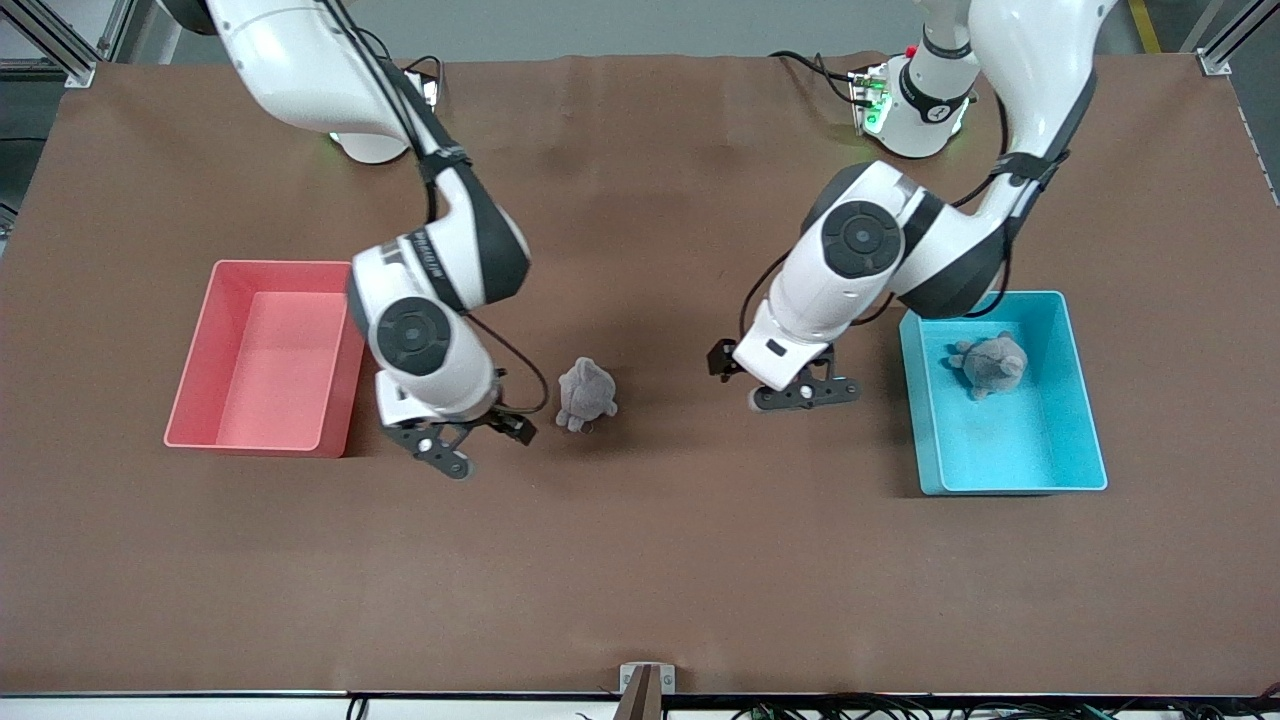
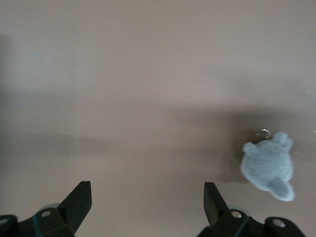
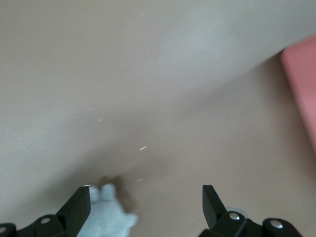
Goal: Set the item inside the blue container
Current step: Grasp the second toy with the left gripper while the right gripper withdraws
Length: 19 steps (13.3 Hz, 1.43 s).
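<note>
Right now the blue container (image 1: 1010, 400) sits on the brown bench (image 1: 640, 560) at the left arm's end. A small grey plush toy (image 1: 990, 365) lies inside it, in the part of the container that is farther from the front camera.

A second grey plush toy (image 1: 586, 394) lies on the bare bench, well apart from the blue container, toward the right arm's end. It has a little metal ring (image 2: 263, 133) on it.

The left gripper (image 1: 805, 393) hangs high over the bench between the blue container and that second toy, closer to the container. Its jaws are spread wide and hold nothing. In the left wrist view only bare bench lies between them, and the toy (image 2: 269, 165) shows off to one side.

The right gripper (image 1: 460, 445) hangs high over the bench just beside the second toy, on the side away from the blue container. Its jaws are spread wide too and pinch nothing. In the right wrist view the toy (image 3: 106, 217) shows right by one finger (image 3: 79, 207), but I cannot tell if they touch.

A pink bin (image 1: 265, 355) sits on the bench at the right arm's end, well apart from the blue container. Nothing shows inside it.
</note>
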Available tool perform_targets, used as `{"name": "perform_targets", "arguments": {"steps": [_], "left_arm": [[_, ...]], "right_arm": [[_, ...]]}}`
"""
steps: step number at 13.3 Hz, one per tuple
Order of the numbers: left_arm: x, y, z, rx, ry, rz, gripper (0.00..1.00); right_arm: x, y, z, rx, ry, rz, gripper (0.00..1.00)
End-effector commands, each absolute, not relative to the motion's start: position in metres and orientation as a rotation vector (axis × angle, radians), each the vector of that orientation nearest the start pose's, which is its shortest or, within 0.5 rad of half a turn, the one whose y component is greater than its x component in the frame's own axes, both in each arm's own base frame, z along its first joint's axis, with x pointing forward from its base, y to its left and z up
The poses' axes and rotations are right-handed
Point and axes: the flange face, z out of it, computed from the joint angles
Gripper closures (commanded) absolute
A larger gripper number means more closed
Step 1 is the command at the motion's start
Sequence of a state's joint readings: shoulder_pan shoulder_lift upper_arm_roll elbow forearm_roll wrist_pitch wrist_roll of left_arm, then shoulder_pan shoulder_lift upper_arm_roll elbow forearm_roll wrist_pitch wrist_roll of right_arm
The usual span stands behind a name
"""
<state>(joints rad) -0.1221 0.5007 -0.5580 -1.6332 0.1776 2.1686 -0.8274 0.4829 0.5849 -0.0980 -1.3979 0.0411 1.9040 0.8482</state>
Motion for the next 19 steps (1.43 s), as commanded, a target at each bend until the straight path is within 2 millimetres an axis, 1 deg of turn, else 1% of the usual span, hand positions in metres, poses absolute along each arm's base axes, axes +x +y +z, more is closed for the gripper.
{"name": "perform_targets", "arguments": {"steps": [1,3,5,6,7,8,9,10,11,12,13,14,15,17,19], "left_arm": [[0.565,-0.423,0.364,-3.325,-0.274,-0.059,0.00],[0.562,-0.451,0.351,-3.387,-0.327,-0.083,0.00],[0.559,-0.478,0.334,-3.415,-0.347,-0.116,0.00],[0.556,-0.492,0.324,-3.413,-0.347,-0.151,0.00],[0.554,-0.505,0.310,-3.414,-0.367,-0.199,0.00],[0.550,-0.519,0.299,-3.421,-0.381,-0.243,0.00],[0.546,-0.529,0.289,-3.429,-0.390,-0.274,0.00],[0.541,-0.538,0.277,-3.434,-0.396,-0.267,0.00],[0.536,-0.543,0.266,-3.428,-0.401,-0.243,0.00],[0.530,-0.548,0.258,-3.430,-0.396,-0.228,0.00],[0.527,-0.549,0.246,-3.429,-0.409,-0.207,0.00],[0.526,-0.552,0.238,-3.439,-0.455,-0.190,0.00],[0.525,-0.553,0.230,-3.454,-0.499,-0.187,0.00],[0.525,-0.554,0.220,-3.468,-0.580,-0.145,0.00],[0.521,-0.561,0.212,-3.476,-0.607,-0.109,0.00]], "right_arm": [[0.644,0.205,0.384,-3.145,0.522,0.139,0.00],[0.643,0.150,0.399,-3.157,0.375,0.186,0.00],[0.643,0.098,0.419,-3.162,0.259,0.226,0.00],[0.644,0.072,0.426,-3.160,0.223,0.238,0.00],[0.642,0.047,0.436,-3.170,0.197,0.243,0.00],[0.641,0.024,0.444,-3.177,0.197,0.246,0.00],[0.639,0.004,0.452,-3.180,0.174,0.251,0.00],[0.637,-0.018,0.458,-3.182,0.130,0.255,0.00],[0.633,-0.039,0.464,-3.179,0.081,0.261,0.00],[0.630,-0.057,0.470,-3.174,0.083,0.255,0.00],[0.629,-0.074,0.477,-3.170,0.096,0.254,0.00],[0.627,-0.083,0.485,-3.166,0.131,0.266,0.00],[0.628,-0.086,0.491,-3.166,0.142,0.266,0.00],[0.632,-0.089,0.504,-3.173,0.144,0.223,0.00],[0.635,-0.089,0.512,-3.172,0.148,0.193,0.00]]}}
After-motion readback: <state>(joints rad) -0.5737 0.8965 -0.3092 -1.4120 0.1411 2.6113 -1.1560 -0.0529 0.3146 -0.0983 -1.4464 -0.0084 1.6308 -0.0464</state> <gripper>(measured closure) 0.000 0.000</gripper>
